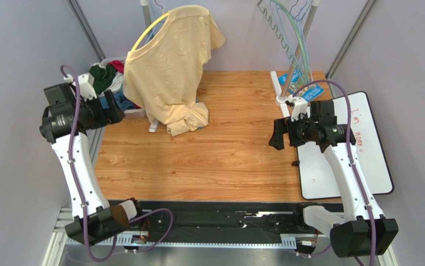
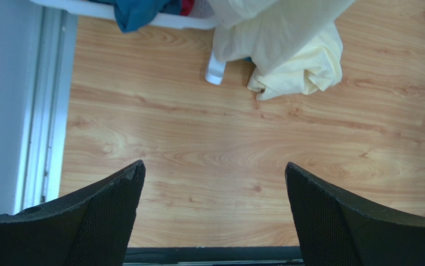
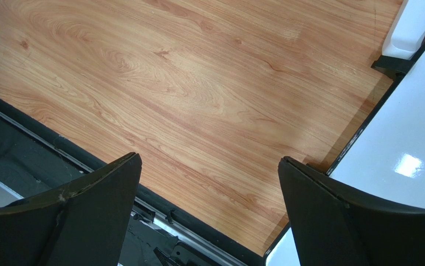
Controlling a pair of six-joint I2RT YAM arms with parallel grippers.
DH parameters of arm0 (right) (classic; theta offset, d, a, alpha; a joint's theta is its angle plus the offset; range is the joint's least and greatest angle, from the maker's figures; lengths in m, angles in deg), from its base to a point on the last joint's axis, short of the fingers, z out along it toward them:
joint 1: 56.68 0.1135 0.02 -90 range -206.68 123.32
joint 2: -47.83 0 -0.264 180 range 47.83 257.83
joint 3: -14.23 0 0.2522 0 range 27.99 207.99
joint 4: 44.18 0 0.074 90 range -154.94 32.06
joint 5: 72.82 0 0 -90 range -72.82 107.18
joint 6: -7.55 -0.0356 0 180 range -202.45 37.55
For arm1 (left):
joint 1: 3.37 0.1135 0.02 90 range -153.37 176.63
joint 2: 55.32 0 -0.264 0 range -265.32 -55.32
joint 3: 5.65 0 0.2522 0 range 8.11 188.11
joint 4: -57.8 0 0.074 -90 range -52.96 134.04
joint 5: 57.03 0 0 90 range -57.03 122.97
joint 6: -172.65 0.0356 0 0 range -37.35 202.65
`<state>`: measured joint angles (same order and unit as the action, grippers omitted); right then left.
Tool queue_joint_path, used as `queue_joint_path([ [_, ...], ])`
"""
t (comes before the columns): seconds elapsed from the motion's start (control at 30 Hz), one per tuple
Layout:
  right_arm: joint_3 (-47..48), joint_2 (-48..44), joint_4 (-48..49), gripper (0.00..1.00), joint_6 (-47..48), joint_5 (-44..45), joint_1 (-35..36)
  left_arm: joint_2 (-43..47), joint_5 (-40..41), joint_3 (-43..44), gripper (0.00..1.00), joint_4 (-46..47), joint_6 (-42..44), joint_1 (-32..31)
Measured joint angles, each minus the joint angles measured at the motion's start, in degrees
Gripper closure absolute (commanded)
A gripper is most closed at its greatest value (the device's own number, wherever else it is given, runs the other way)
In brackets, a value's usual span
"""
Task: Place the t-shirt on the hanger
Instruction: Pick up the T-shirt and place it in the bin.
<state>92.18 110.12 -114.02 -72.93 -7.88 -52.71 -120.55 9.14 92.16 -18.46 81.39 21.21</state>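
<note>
The t-shirt (image 1: 102,76) lies bunched in the basket at the back left; only dark green cloth and a bit of white show, and its print is hidden. The pale green hanger (image 1: 276,29) with wavy notched arms hangs on the rack at the back right, among other hangers. My left gripper (image 1: 116,114) is open and empty, in front of the basket and above the table; the left wrist view (image 2: 214,172) shows bare wood between its fingers. My right gripper (image 1: 276,136) is open and empty near the whiteboard's left edge; it also shows in the right wrist view (image 3: 209,160).
A large pale yellow-tan shirt (image 1: 170,66) hangs on a yellow hanger (image 1: 145,33) at the back centre, its hem heaped on the table (image 2: 286,50). The white basket (image 1: 137,112) holds several clothes. A whiteboard (image 1: 359,160) lies at the right, a blue packet (image 1: 300,88) by the rack's base.
</note>
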Motion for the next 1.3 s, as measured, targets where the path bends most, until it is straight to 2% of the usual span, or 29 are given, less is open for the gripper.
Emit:
queue_joint_path([
  [0.23,0.00,1.77,0.00,0.00,0.42,0.59,2.40,-15.17,1.18,19.56,0.07,0.33,3.15,2.23],
  [0.4,0.04,2.93,-0.02,0.00,0.42,0.57,3.26,-28.72,1.64,30.84,0.23,2.62,4.39,2.43],
  [0.7,0.07,4.39,-0.15,0.00,0.42,0.52,3.48,-55.12,3.45,50.45,0.23,11.08,4.15,2.38],
  [0.9,0.07,6.54,-0.26,0.00,0.42,0.55,3.48,-65.29,8.85,53.46,0.25,17.92,5.03,1.38],
  [1.13,0.07,9.51,-0.31,0.00,0.42,0.94,3.48,-70.95,14.36,53.51,0.26,27.15,8.13,-1.20],
  [1.23,0.07,10.47,-0.50,0.00,0.42,1.42,3.48,-73.35,15.56,54.14,0.30,29.92,8.72,-2.01],
  [1.3,0.07,11.04,-0.68,0.00,0.42,1.77,3.48,-75.28,16.31,55.34,0.43,31.08,9.01,-2.38],
])
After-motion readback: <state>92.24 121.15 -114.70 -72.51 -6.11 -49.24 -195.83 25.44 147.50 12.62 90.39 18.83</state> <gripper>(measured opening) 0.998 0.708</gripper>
